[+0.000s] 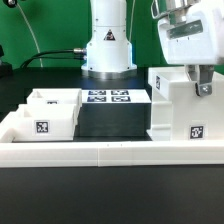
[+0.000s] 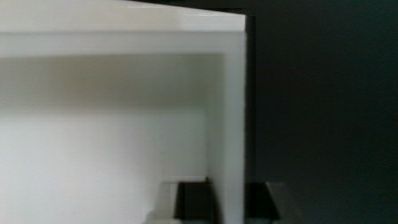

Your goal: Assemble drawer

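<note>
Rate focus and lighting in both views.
Exterior view: evenly lit, reasonably sharp, bright white on the drawer box losing some surface detail. Wrist view: too close, soft focus, the box's wall grey with shade under its rim, the tool only dark blurs.

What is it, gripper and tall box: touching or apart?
Touching. In the wrist view the tall box wall stands inside the gripper.

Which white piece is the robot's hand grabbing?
The tall box on the exterior view's right: the gripper pinches its wall. The small trays, on the exterior view's left, sit apart from it, untouched.
</note>
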Motion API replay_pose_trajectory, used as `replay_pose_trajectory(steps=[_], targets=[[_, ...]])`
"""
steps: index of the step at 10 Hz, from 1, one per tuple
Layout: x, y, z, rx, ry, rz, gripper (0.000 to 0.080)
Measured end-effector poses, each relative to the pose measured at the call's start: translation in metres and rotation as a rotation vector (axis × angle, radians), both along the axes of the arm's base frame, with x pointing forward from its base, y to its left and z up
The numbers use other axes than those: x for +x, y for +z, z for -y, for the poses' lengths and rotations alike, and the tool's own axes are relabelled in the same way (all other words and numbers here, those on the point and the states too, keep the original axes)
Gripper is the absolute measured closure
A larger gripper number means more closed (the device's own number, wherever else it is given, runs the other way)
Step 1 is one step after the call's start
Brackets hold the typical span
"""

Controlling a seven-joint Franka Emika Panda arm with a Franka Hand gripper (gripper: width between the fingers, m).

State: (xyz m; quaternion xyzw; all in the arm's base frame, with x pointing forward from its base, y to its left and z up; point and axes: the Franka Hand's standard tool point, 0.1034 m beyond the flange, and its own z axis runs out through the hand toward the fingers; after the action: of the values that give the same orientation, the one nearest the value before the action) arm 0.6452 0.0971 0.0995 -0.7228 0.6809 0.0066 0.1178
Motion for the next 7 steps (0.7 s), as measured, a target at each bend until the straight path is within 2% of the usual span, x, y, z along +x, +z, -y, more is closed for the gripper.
replay_pose_trajectory(steps=[4, 5, 6, 7], targets=[[-0.0010, 0.0000, -0.0001, 0.002, 0.009, -0.011, 0.0743], [-0.0003, 0.0007, -0.0002, 0.001, 0.010, -0.008, 0.0560], [0.0002, 0.0015, -0.0003, 0.001, 0.011, -0.006, 0.0560], [0.0009, 0.0023, -0.0004, 0.001, 0.011, -0.002, 0.0375]])
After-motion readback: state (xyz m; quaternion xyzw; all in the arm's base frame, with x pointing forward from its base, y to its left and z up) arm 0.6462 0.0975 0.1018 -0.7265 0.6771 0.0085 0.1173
